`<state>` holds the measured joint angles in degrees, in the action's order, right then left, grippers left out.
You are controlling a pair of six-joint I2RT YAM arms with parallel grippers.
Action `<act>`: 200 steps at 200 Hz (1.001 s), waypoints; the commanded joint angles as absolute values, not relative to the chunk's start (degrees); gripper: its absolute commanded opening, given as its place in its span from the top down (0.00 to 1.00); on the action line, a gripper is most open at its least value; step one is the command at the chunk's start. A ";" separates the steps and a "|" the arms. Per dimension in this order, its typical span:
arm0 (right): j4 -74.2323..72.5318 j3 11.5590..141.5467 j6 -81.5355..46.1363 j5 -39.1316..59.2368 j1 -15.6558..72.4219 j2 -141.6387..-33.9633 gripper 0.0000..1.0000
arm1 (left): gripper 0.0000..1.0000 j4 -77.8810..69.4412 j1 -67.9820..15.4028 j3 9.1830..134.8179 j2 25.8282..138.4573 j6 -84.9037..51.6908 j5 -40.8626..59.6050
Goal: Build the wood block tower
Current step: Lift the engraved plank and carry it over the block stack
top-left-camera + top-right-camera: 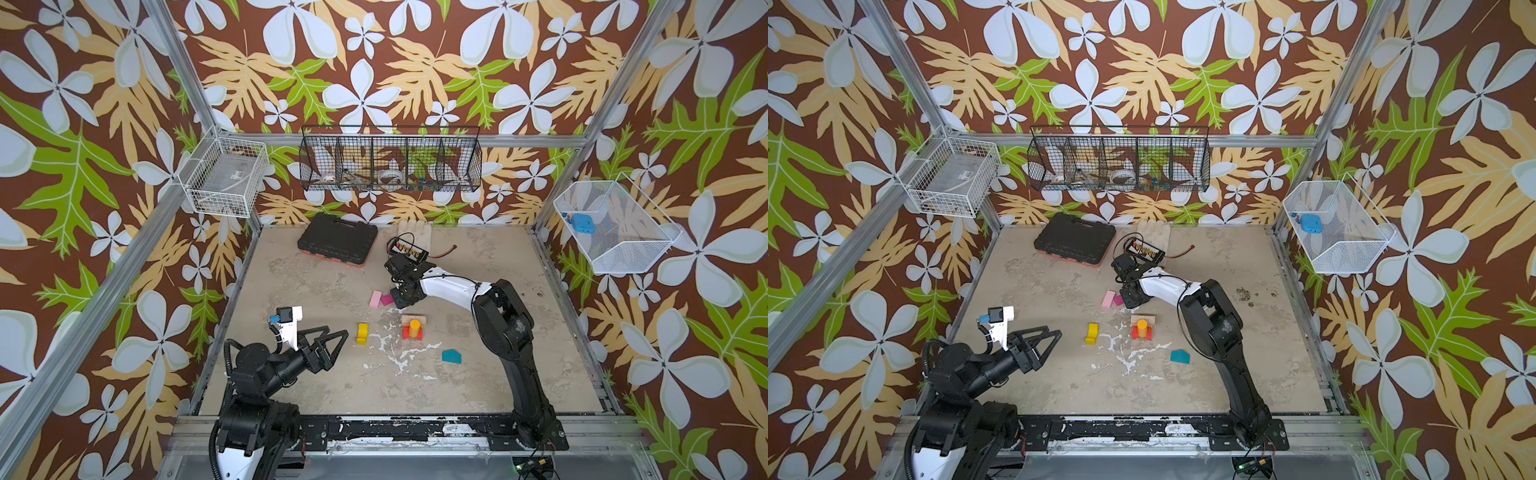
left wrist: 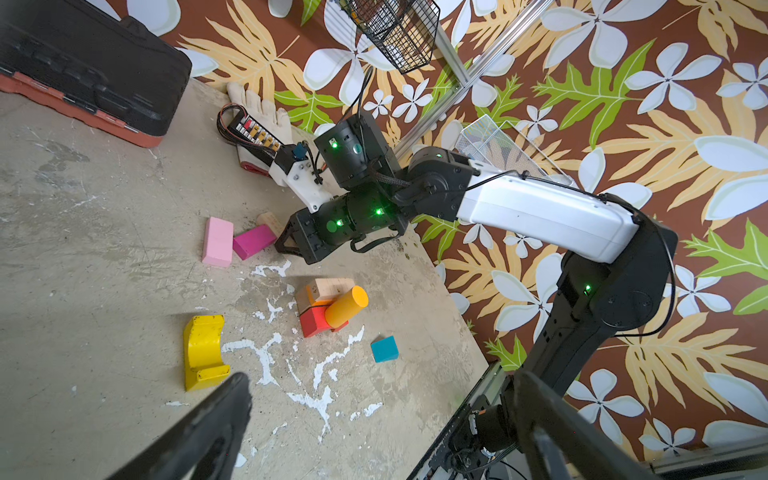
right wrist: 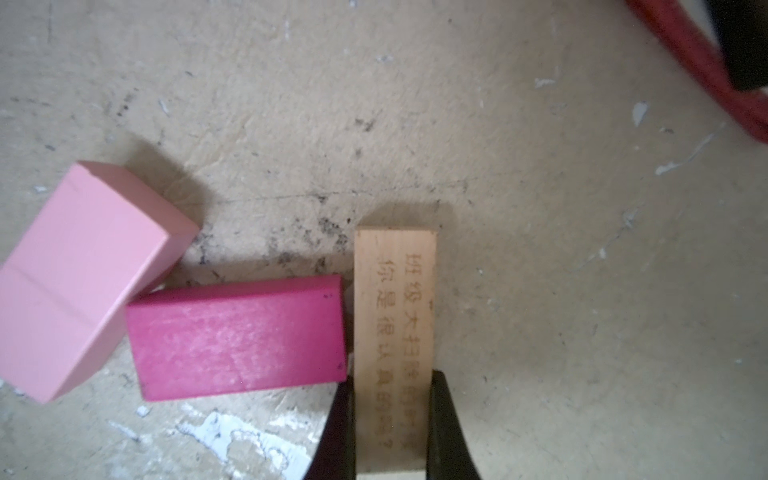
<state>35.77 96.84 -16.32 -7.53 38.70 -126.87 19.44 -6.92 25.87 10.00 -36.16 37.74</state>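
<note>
Gripping an engraved wood bar (image 3: pixel 395 299) beside the magenta block (image 3: pixel 237 336)
The right gripper (image 3: pixel 392 382) pinches it near the low red-and-orange tower (image 1: pixel 412 329); the left gripper (image 1: pixel 334 343) hangs spread wide.

Bright, even light casts soft shadows; the right wrist view is hazy and soft.

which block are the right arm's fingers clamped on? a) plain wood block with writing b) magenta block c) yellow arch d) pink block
a: in the right wrist view the black fingers press both sides of the plain wood block; the magenta block lies beside it, ungripped.
</note>
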 commanded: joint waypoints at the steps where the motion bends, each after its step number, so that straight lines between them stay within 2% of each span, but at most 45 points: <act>1: 37.08 96.13 -17.75 -8.62 38.31 -126.38 0.94 | 0.00 18.02 -6.98 26.08 9.13 -36.47 37.62; 20: 36.46 95.07 -18.52 -9.85 37.75 -124.66 1.00 | 0.00 18.15 -6.98 25.95 10.46 -36.40 38.11; 53: 36.67 93.39 -20.69 -10.83 36.61 -120.80 1.00 | 0.00 18.03 -6.99 26.02 9.21 -36.54 37.58; 110: 42.84 90.70 -27.21 -19.67 36.54 -110.25 1.00 | 0.00 17.98 -7.01 26.02 10.14 -36.50 37.45; 152: 47.98 84.13 -35.44 -19.15 36.65 -101.03 1.00 | 0.00 18.15 -7.00 25.93 10.06 -36.42 38.15; 200: 45.96 74.77 -41.48 -12.19 37.27 -93.43 1.00 | 0.00 18.11 -6.96 25.92 10.15 -36.47 38.15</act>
